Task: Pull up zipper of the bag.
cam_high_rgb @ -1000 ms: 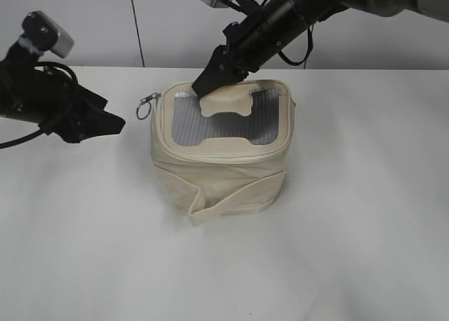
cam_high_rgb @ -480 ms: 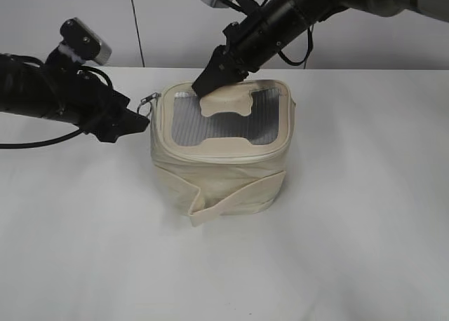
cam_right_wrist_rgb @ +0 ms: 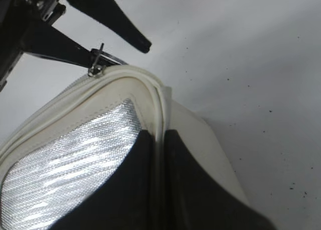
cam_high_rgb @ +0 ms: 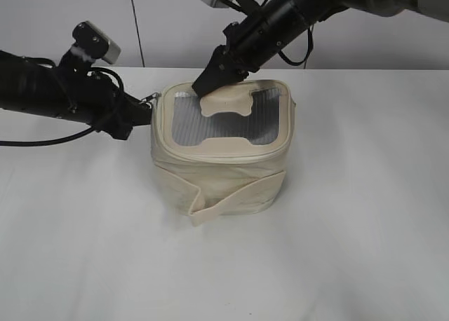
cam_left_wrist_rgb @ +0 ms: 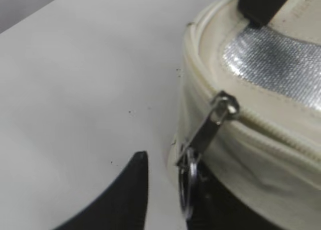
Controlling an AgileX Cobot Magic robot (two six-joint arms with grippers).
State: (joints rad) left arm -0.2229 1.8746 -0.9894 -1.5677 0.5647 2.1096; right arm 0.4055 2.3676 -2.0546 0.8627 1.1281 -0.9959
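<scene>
The cream bag (cam_high_rgb: 221, 153) stands mid-table, its grey mesh top with the H-shaped patch (cam_high_rgb: 226, 105) facing up. The zipper track (cam_left_wrist_rgb: 271, 127) runs round the top rim. One silver ring pull (cam_left_wrist_rgb: 188, 182) hangs at the bag's left corner; it also shows in the exterior view (cam_high_rgb: 148, 99) and the right wrist view (cam_right_wrist_rgb: 97, 62). My left gripper (cam_left_wrist_rgb: 170, 190) is open with the ring between its fingers (cam_left_wrist_rgb: 128, 195), the ring lying close to the right-hand one. My right gripper (cam_right_wrist_rgb: 160, 159) is shut on the bag's far top rim (cam_right_wrist_rgb: 158, 109) and sits at the back left of the top (cam_high_rgb: 203, 87).
The white table (cam_high_rgb: 351, 230) spreads round the bag under a grey back wall. The bag's cream strap (cam_high_rgb: 235, 198) wraps its front side. The left arm (cam_high_rgb: 49, 93) lies low over the table's left. The right arm (cam_high_rgb: 280, 19) slants down from the upper right.
My left arm has moved right, bringing its open gripper up to the ring pull at the bag's left corner. My right gripper and the bag have not moved.
</scene>
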